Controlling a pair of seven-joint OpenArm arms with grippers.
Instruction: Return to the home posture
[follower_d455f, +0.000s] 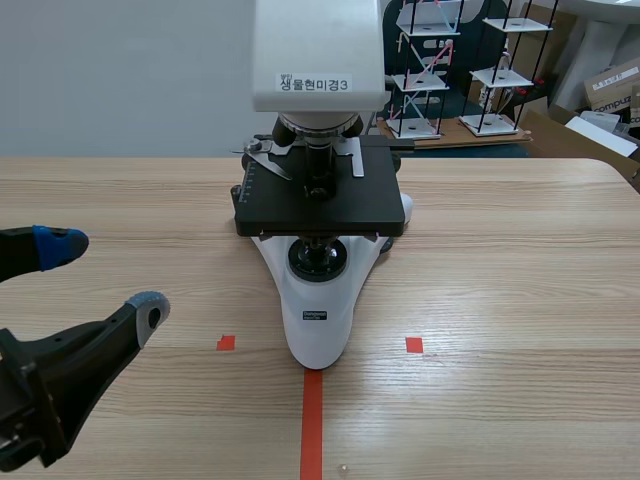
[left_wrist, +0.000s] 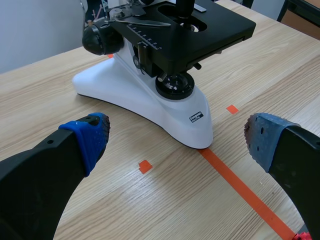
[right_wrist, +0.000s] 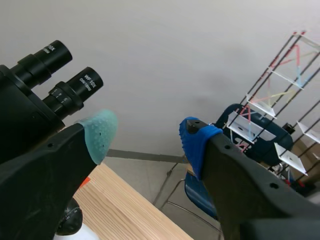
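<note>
Left end effector (left_wrist: 177, 135) and right end effector (right_wrist: 147, 134) gape.

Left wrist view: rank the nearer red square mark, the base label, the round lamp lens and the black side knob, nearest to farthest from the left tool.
1. Red square mark: just ahead, between the left tool's fingers.
2. Base label: further ahead, on the white foot.
3. Lamp lens: beyond it, under the black stage.
4. Side knob: farthest, beside the stage.

Thick black fingers (left_wrist: 35, 172) tipped with dotted blue or grey-green pads (right_wrist: 100, 132).
</note>
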